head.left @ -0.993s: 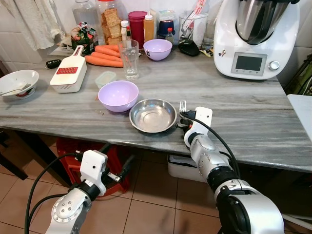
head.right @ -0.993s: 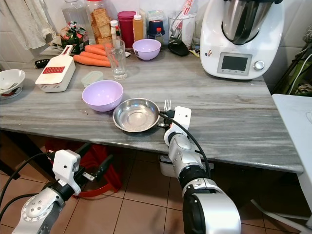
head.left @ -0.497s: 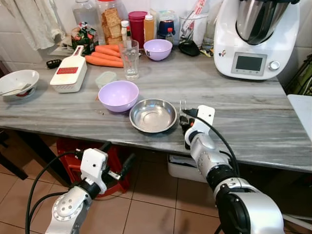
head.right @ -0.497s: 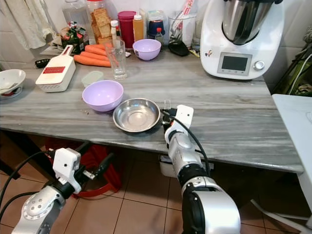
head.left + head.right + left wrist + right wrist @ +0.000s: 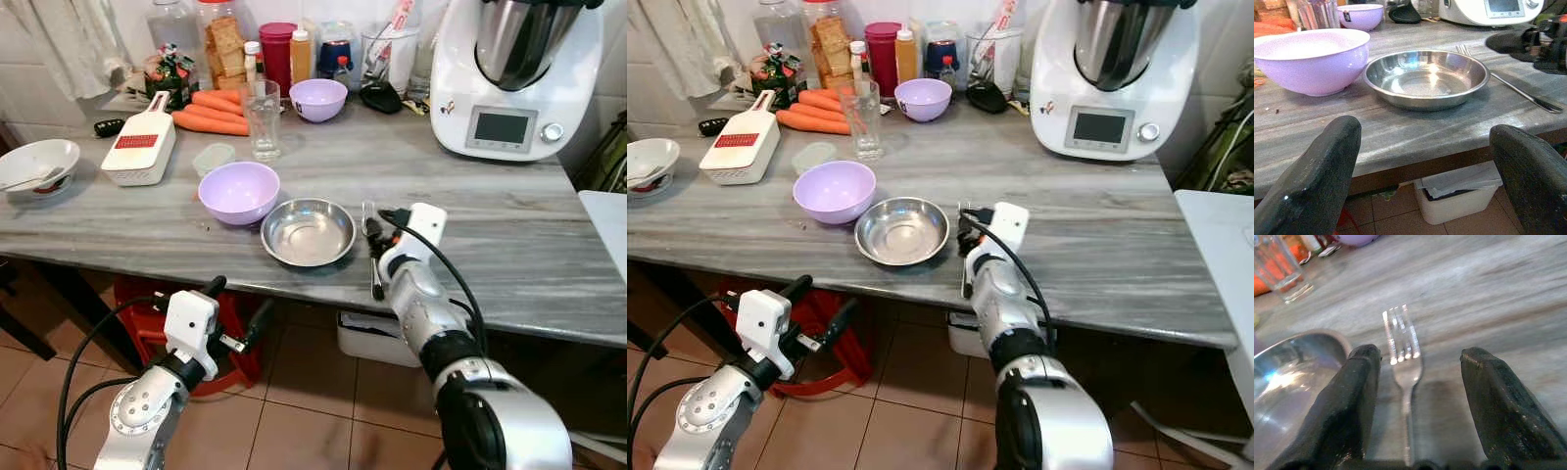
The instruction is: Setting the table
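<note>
Since a second ago your right hand [image 5: 1415, 396] has put the fork [image 5: 370, 245] down on the counter [image 5: 509, 230] beside the dish [image 5: 308, 231], fingers spread; pulling back carelessly risks dragging it off the edge.

The fork [image 5: 1403, 352] lies on the counter [image 5: 1488, 298] between the right claw [image 5: 1413, 382]'s 2 parted fingers [image 5: 1352, 401].

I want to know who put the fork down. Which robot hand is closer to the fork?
Right. The right end effector sits on the table, open, fingers either side of the fork beside the steel bowl. The left end effector hangs below the table edge, farther away.
</note>
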Tool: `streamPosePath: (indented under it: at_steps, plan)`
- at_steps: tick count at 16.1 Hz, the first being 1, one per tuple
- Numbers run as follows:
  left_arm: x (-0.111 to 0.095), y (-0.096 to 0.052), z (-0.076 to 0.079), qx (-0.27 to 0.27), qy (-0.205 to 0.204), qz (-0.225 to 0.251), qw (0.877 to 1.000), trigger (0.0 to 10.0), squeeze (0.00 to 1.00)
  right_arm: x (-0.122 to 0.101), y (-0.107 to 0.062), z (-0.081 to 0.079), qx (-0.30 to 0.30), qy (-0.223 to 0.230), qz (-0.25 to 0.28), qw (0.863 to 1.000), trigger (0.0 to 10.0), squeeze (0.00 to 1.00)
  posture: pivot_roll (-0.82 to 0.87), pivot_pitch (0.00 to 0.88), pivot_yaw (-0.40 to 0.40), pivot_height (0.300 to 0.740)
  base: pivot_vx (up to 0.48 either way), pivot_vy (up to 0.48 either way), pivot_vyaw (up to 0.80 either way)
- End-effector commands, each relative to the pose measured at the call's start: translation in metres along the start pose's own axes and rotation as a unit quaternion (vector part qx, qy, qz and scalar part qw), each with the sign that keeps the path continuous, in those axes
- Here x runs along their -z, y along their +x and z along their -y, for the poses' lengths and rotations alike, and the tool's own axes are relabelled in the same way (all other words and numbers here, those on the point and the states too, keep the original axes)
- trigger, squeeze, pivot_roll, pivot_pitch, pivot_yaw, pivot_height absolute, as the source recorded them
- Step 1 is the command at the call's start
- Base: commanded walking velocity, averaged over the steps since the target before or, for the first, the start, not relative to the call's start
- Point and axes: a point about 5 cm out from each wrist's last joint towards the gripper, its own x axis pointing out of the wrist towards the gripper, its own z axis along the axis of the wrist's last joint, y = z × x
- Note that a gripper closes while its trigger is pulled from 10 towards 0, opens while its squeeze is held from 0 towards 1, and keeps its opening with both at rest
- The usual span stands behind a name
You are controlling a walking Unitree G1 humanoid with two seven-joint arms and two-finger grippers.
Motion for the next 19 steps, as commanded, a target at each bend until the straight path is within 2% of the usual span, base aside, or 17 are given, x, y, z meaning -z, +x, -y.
streamPosePath:
  at_steps: [1,3,4,9,10,15,19]
  plan:
    - [-0.001,0.002,-0.005,-0.02,0.013,0.002,1.0,10.0,0.0,-0.001,-0.004,0.003,-0.005,-0.011,0.017,1.0,10.0,1.0,0.08,0.013,0.012,0.74,0.0,0.0,0.0]
    - [-0.001,0.005,-0.01,-0.054,0.023,-0.001,0.998,10.0,0.0,0.0,-0.014,0.009,-0.009,-0.034,0.042,0.998,10.0,1.0,0.07,0.0,0.01,0.74,0.0,0.0,0.0]
    - [0.001,0.006,-0.014,-0.076,0.03,-0.005,0.997,10.0,0.0,0.003,-0.027,0.017,-0.01,-0.046,0.054,0.997,10.0,1.0,0.07,0.0,0.008,0.74,0.0,0.0,0.0]
    - [0.003,0.011,-0.012,-0.079,0.031,-0.004,0.996,10.0,0.0,0.02,-0.062,0.028,-0.015,-0.067,0.024,0.997,10.0,1.0,0.04,0.0,0.009,0.74,0.0,0.0,0.0]
    - [0.003,0.013,-0.011,-0.075,0.027,-0.002,0.997,10.0,0.0,0.021,-0.072,0.035,-0.008,-0.105,0.022,0.994,10.0,1.0,0.04,0.0,0.009,0.74,0.0,0.0,0.0]
    - [0.004,0.01,-0.012,-0.067,0.019,-0.005,0.998,10.0,0.0,0.021,-0.087,0.045,0.017,-0.192,-0.004,0.981,10.0,1.0,0.04,0.0,0.011,0.74,0.0,0.0,0.0]
    - [0.005,0.008,-0.011,-0.061,0.014,-0.008,0.998,10.0,0.0,0.032,-0.096,0.046,0.028,-0.215,-0.05,0.975,10.0,1.0,0.04,0.0,0.015,0.74,0.0,0.0,0.0]
